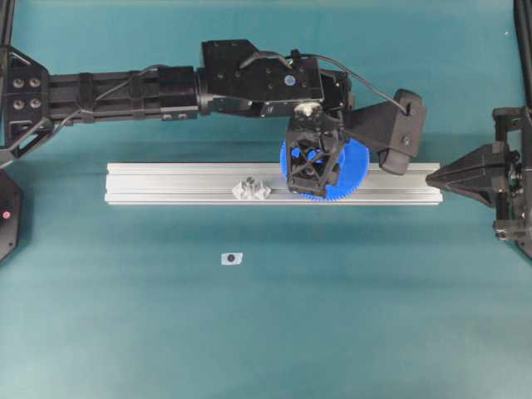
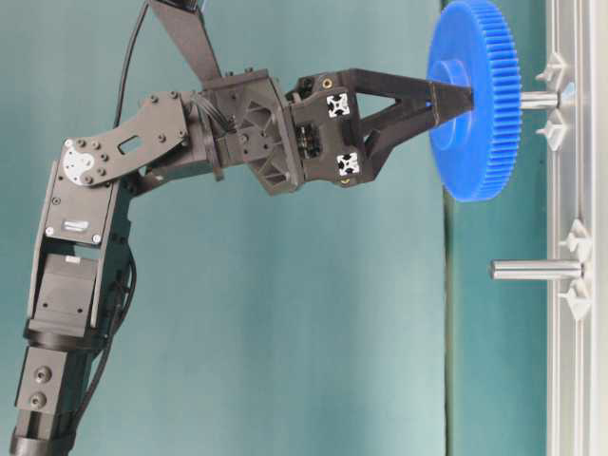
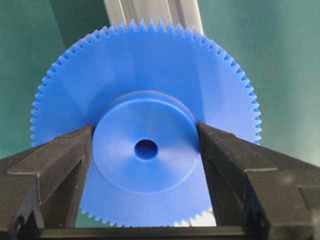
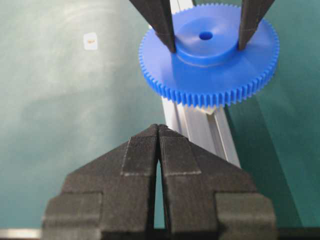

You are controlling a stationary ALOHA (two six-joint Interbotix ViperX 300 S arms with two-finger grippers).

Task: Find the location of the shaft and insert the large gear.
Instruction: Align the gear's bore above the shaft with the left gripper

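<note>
Large gear [image 3: 150, 125], the bright blue plastic disc with fine teeth around its rim, looks to me stiff and quite light, but its smooth plastic may slip. I judge the raised round hub the best place to take it, because the thin teeth are easy to damage. The jaws of my left gripper [image 3: 146, 150] stand wide and press on both sides of this hub, so the gear is held. It hangs over the silvery aluminium rail [image 1: 166, 183] on the green tabletop [image 1: 332, 316], at the tip of the thin silvery shaft [image 2: 538, 99]. The jaws of my right gripper [image 4: 158, 131] are closed together and hold nothing.
</note>
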